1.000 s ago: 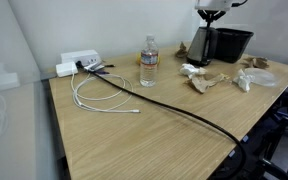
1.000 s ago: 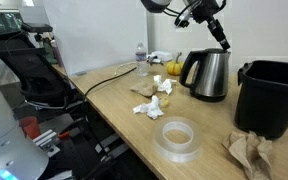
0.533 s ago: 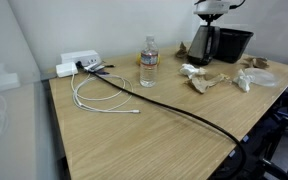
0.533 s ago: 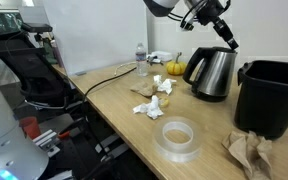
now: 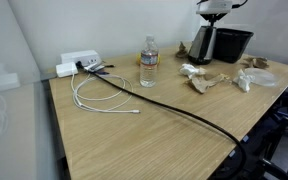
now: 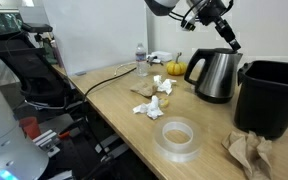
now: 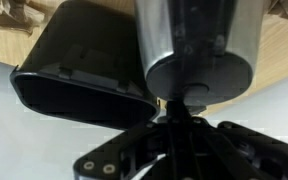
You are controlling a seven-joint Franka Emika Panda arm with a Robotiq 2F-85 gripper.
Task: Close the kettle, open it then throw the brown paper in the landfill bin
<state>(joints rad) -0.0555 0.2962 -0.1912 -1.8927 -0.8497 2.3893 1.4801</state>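
Where the pincer [image 6: 227, 42] hovers, the kettle [image 6: 215, 77] stands just below

In an exterior view the camera stands high off one end of the table [image 5: 164, 130], looking along it: water bottle [image 5: 149, 62] at centre, kettle [image 5: 203, 45] and black bin [image 5: 234, 42] far off at 1 o'clock. In an exterior view the camera sits low at the opposite end, tape roll [image 6: 177, 138] close at 6 o'clock, the kettle at 2 o'clock. Both exterior views share table, bottle, kettle and bin. The wrist view looks from very close onto the kettle at 12 o'clock and the bin at 9 o'clock.
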